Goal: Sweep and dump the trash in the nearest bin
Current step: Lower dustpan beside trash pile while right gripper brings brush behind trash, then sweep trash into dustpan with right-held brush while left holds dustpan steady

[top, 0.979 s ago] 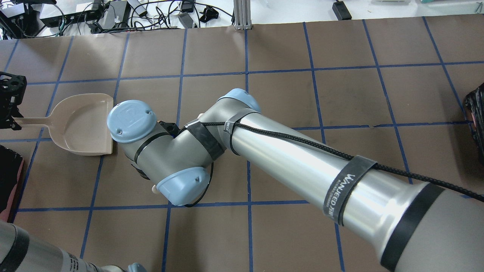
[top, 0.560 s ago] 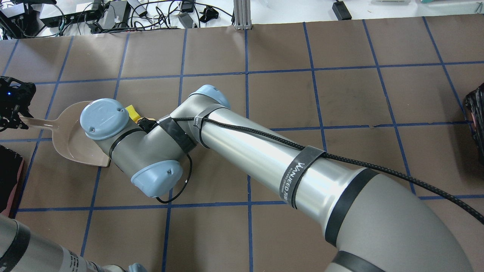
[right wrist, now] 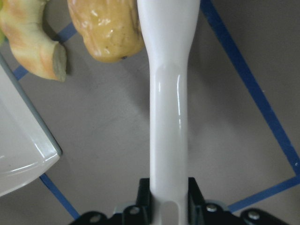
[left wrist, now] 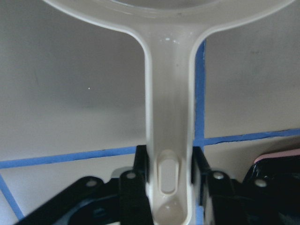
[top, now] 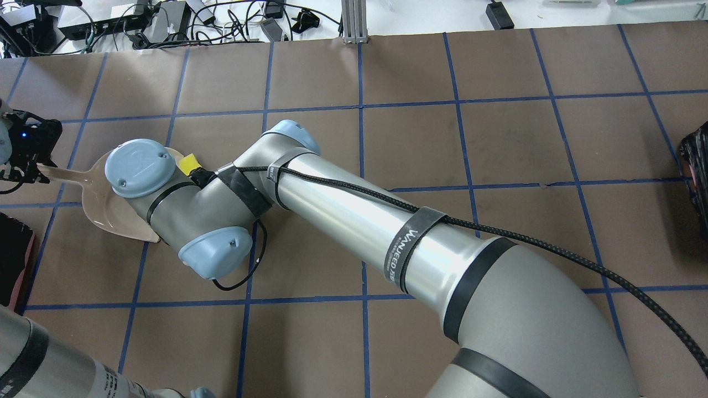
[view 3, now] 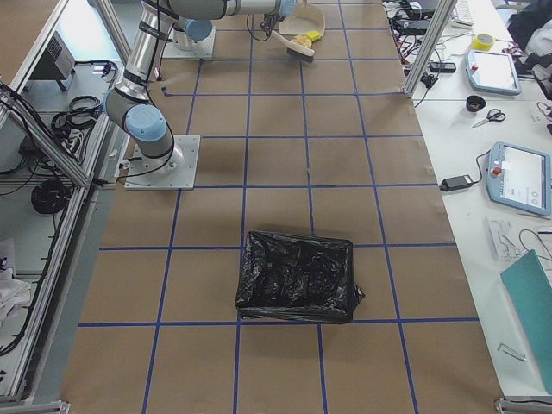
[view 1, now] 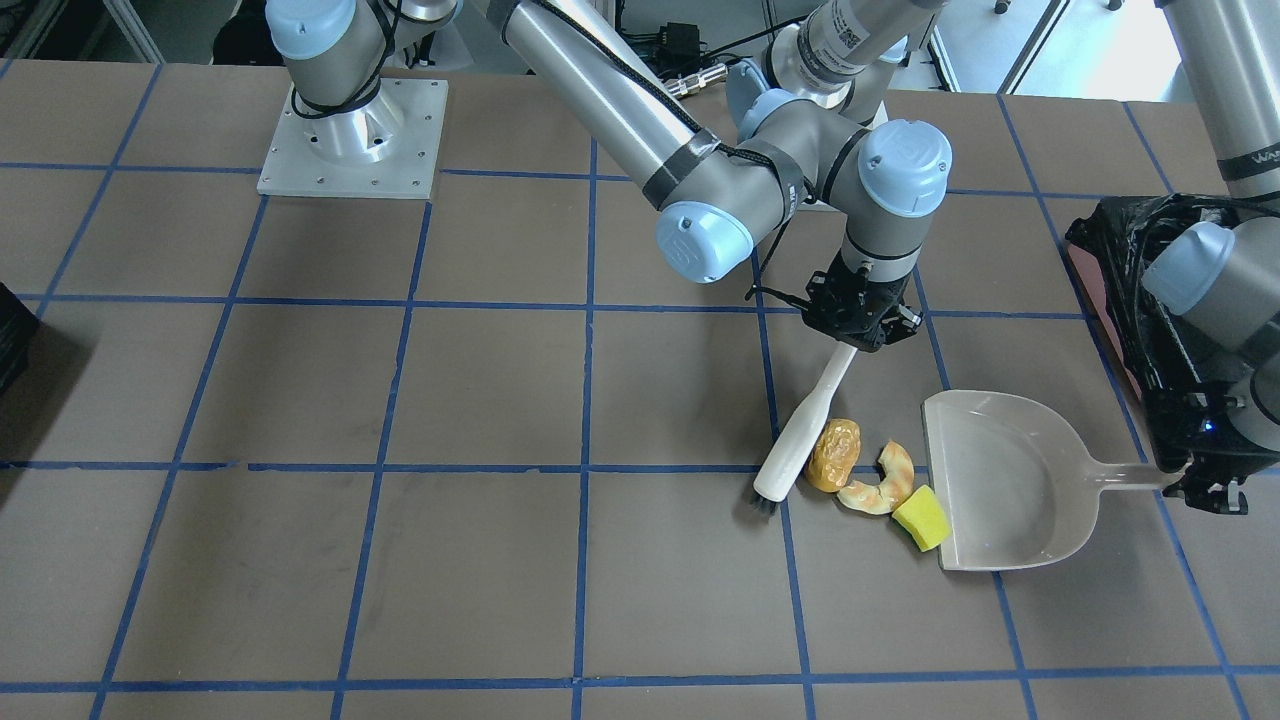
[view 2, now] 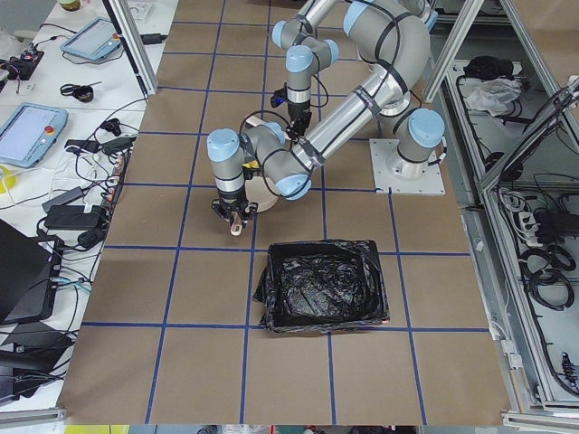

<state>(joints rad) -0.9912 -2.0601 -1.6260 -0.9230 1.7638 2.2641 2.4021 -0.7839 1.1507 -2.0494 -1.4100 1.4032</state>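
Note:
In the front view the golden-brown lump (view 1: 834, 455), the pale orange peel (view 1: 885, 480) and the yellow sponge wedge (view 1: 922, 517) lie on the table in a row at the mouth of the beige dustpan (view 1: 1000, 480). My right gripper (view 1: 858, 335) is shut on the white brush (view 1: 805, 435), whose head rests against the lump on the side away from the pan. My left gripper (view 1: 1195, 478) is shut on the dustpan handle (left wrist: 168, 117). The bin (view 1: 1120, 250) with its black bag stands just behind the left gripper. In the overhead view my right arm hides the brush, the lump and the peel; only the sponge (top: 189, 163) shows.
The bin on my left shows whole in the left side view (view 2: 324, 285). A second black-lined bin (view 3: 297, 276) stands far off at the table's right end. Cables and boxes lie beyond the table's far edge (top: 166, 22).
My right arm has swung left over the dustpan. The dustpan has turned and shifted slightly with the left gripper. The yellow sponge has come into view at the pan's mouth.

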